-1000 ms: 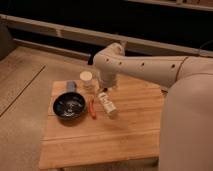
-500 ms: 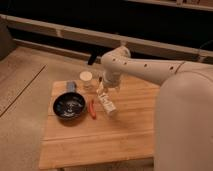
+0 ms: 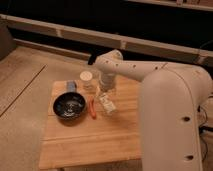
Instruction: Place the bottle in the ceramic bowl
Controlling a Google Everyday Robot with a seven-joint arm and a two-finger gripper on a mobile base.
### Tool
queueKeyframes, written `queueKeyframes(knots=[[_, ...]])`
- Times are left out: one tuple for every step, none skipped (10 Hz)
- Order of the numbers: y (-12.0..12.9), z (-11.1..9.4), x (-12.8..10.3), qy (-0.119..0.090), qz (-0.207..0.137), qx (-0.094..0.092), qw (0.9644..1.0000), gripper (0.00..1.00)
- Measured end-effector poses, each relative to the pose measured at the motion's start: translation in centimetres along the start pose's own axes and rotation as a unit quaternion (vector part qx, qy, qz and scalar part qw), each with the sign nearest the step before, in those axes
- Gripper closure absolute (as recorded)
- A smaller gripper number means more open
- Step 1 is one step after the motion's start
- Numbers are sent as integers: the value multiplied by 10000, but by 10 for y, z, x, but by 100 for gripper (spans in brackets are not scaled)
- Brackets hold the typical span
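The bottle (image 3: 106, 104), small and whitish with a pale label, lies tilted on the wooden table (image 3: 90, 140), right of centre. The ceramic bowl (image 3: 70, 106), round and glossy black, sits on the left part of the table, apart from the bottle. My gripper (image 3: 103, 92) points down from the white arm, directly above the bottle's upper end. I cannot tell whether it touches the bottle.
A round cream-topped jar (image 3: 86, 77) stands at the table's back, left of the gripper. A small grey-blue block (image 3: 71, 86) lies behind the bowl. A thin orange-red stick (image 3: 92, 108) lies between bowl and bottle. The robot's white body (image 3: 170, 125) fills the right side.
The arm's wrist has shifted slightly right and lower over the bottle. The bottle, bowl and other things have not moved.
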Motion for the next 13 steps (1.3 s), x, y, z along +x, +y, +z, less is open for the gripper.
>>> queueKeyframes(knots=[[-1,0,0,16,7,25,10000,35],[-2,1,0,19,12,26,10000,35],[-2,0,0,16,17,26,10000,35],[-2,1,0,16,9,32,10000,35],[-3,3,0,22,15,38,10000,35],[-6,11,2,58,-1,37,10000,35],[-6,19,3,88,-15,-12,10000,35],[-8,27,4,120,-22,-40,9999,35],[-11,33,3,118,-23,-61,9999,35],[-13,38,3,129,-41,-72,9999,35],[-15,44,3,155,-66,-69,9998,35],[-17,50,4,196,-81,-62,9998,35],[-18,57,6,284,-95,-74,9995,35]])
